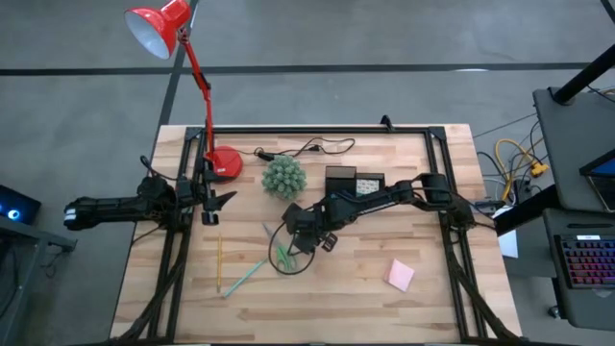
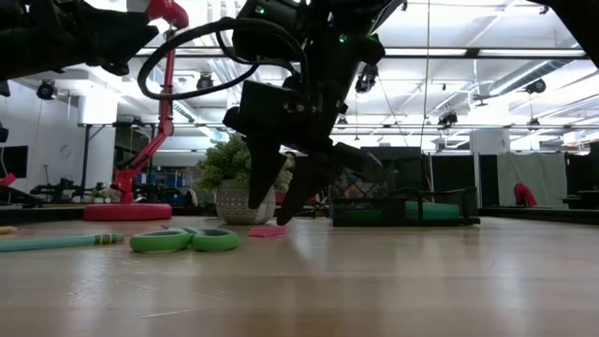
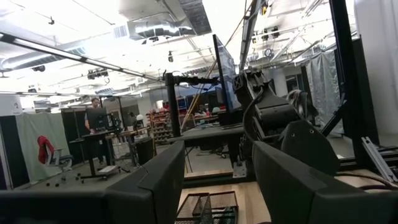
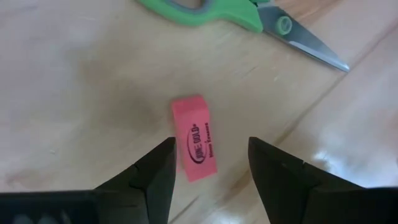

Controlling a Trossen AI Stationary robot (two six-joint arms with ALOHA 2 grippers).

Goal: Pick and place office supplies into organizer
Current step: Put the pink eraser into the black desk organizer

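Left gripper [image 1: 213, 204]: open, empty, raised at the table's left edge beside the red lamp base [image 1: 225, 162].
Pencil [image 1: 219, 263]: flat on the wood, front left.
Pen [image 1: 246, 277]: light green, just right of the pencil.
Scissors [image 4: 217, 11]: green handles, lying beside the eraser.
Eraser [image 4: 196, 137]: pink block, black print along its side, words too blurred to read.
Right gripper [image 4: 210, 163]: open, fingers either side of the eraser, low over the table.
Organizer [image 1: 350, 181]: black box behind the right arm; contents cannot be told.
Sticky pad [image 1: 401, 275]: pink, front right, well apart.
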